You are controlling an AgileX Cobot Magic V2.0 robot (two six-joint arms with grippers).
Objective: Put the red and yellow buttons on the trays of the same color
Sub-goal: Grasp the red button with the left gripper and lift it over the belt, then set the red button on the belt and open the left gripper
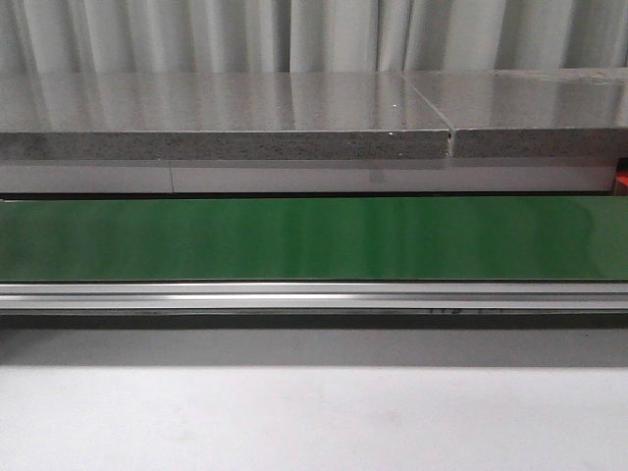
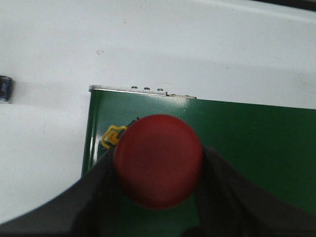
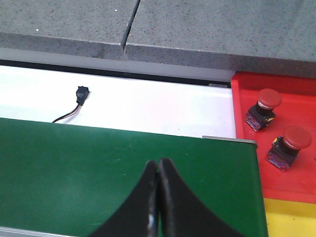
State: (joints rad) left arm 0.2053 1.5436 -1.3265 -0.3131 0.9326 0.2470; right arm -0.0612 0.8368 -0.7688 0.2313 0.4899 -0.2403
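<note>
In the left wrist view, my left gripper (image 2: 158, 154) is shut on a red button (image 2: 158, 160). Its round cap fills the gap between the dark fingers (image 2: 222, 187), over the end of the green belt (image 2: 256, 143). A small yellow part (image 2: 112, 136) shows beside the cap. My right gripper (image 3: 158, 163) is shut with nothing in it, above the belt (image 3: 74, 168). Beside the belt's end lies the red tray (image 3: 301, 182) with two red buttons (image 3: 269, 98) (image 3: 296, 137) on it. A strip of the yellow tray (image 3: 291, 219) adjoins it. No yellow button shows. The front view shows neither gripper.
The green belt (image 1: 314, 238) runs across the front view, behind a metal rail (image 1: 314, 294). A grey stone slab (image 1: 226, 113) lies beyond it. A black connector with wires (image 3: 80, 94) rests on the white surface. A small dark object (image 2: 5, 89) lies on the white table.
</note>
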